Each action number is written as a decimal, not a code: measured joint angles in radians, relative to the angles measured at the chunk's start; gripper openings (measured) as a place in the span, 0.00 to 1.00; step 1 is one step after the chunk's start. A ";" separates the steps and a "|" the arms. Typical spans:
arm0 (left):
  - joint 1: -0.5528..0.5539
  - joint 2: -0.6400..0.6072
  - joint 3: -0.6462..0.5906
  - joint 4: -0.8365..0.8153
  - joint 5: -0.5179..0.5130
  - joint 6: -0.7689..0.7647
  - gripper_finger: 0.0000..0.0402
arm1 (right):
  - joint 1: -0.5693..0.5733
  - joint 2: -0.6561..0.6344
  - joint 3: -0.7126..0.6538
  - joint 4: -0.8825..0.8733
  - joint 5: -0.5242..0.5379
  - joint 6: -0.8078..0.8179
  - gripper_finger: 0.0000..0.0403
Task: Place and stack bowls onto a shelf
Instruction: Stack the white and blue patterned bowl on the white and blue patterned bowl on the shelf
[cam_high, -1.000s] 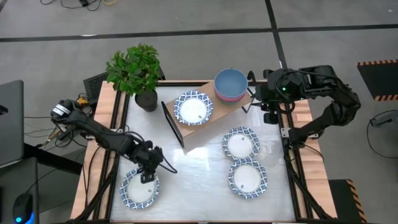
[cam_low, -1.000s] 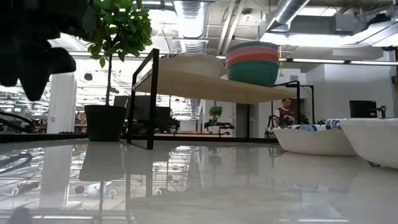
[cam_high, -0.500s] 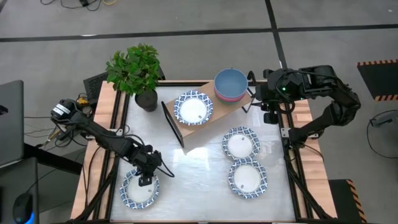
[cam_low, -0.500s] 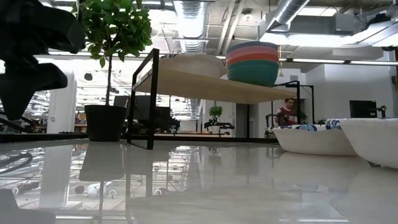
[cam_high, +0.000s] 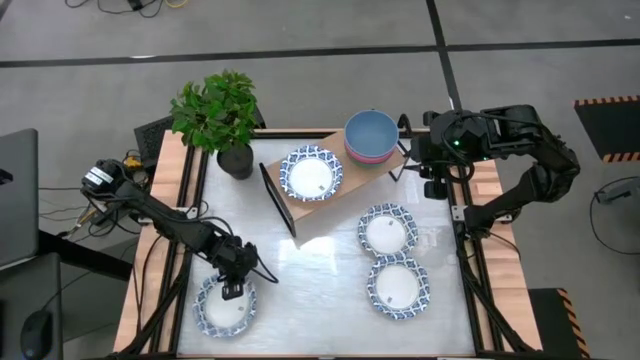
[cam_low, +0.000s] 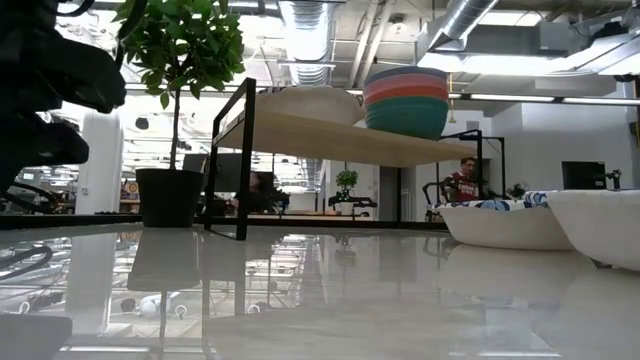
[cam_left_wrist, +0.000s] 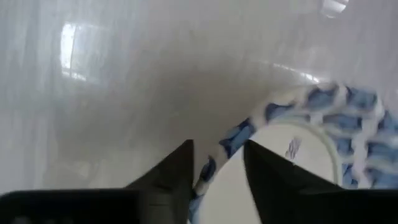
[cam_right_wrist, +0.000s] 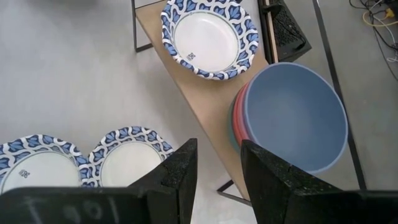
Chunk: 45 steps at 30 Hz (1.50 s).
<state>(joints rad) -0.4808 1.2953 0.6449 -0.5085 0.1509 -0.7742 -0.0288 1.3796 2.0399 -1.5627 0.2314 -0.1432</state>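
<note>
A: Step in hand?

B: Picking up the near bowl (cam_high: 215, 312) at the bench's (cam_high: 320, 300) front-left corner. Left gripper (cam_left_wrist: 217, 149) down on it, fingers parted astride the patterned rim, a gap showing on either side.

A: Doing it well?

B: Close squarely on the rim, deep enough not to slip. Lift straight up, level. Carry high over the black end frame of the shelf (cam_high: 320, 215). Lower onto the patterned bowl on the shelf (cam_high: 311, 173), centred, then let go.

A: Right side?

B: Right gripper (cam_right_wrist: 217, 146) waiting above the shelf's far end, fingers spread, empty. Beside it the coloured stack (cam_high: 371, 135), blue on top.

A: Left to do?

B: Probably plenty: two more patterned bowls (cam_high: 387, 231) on the bench, just beside each other.

A: Surface, room?

B: Glossy, whitish, mirror-like; likely slippery under a nudged bowl. Potted plant (cam_high: 218, 112) at the back-left corner. Open hall behind, ceiling ducts, a person (cam_low: 460, 180) far off.
</note>
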 joint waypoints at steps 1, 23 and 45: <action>0.000 0.000 0.000 0.000 0.000 -0.006 0.24 | 0.000 0.000 0.000 0.000 0.000 -0.005 0.37; 0.078 -0.006 0.336 0.071 -0.187 -0.463 0.00 | 0.000 0.000 0.000 0.000 0.001 -0.029 0.37; 0.519 0.019 0.751 -0.219 -0.682 -0.223 0.00 | 0.000 0.000 0.000 0.003 0.001 -0.029 0.37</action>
<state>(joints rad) 0.0384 1.3141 1.3960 -0.7278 -0.5312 -0.9967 -0.0290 1.3796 2.0399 -1.5593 0.2321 -0.1726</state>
